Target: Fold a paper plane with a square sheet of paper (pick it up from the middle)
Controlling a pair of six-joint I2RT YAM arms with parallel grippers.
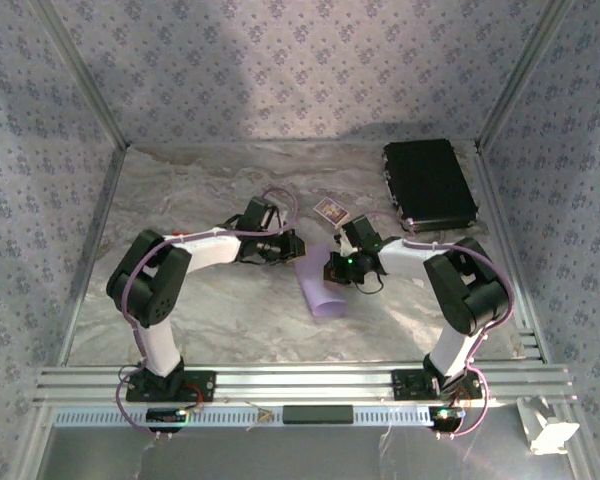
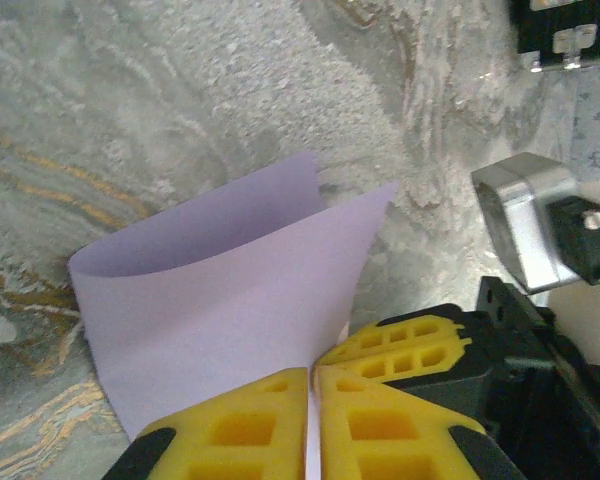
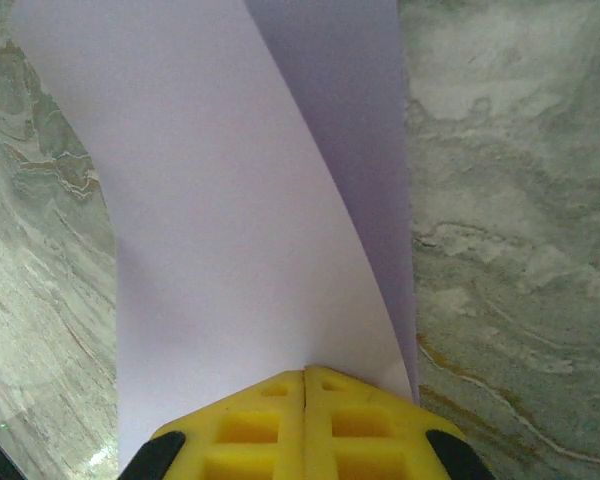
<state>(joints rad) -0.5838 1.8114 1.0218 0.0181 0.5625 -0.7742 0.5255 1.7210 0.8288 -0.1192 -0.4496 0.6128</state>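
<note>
Square sheet of paper (image 1: 318, 288), pale lilac, bent over in a soft loop mid-table btwn the arms, no sharp crease; its free edges sit offset, corners unmatched. Left gripper (image 2: 311, 372) is slightly open above it & right gripper (image 3: 305, 372) pinches it, fingers pressed together. Table (image 1: 180, 210) lies bare to the left & near side; patterned card (image 1: 331, 210), black case (image 1: 429, 184) at back right.

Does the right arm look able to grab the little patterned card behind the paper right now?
Probably not: the right gripper is shut on the square sheet of paper. The small patterned card itself lies close by, unobstructed.
</note>
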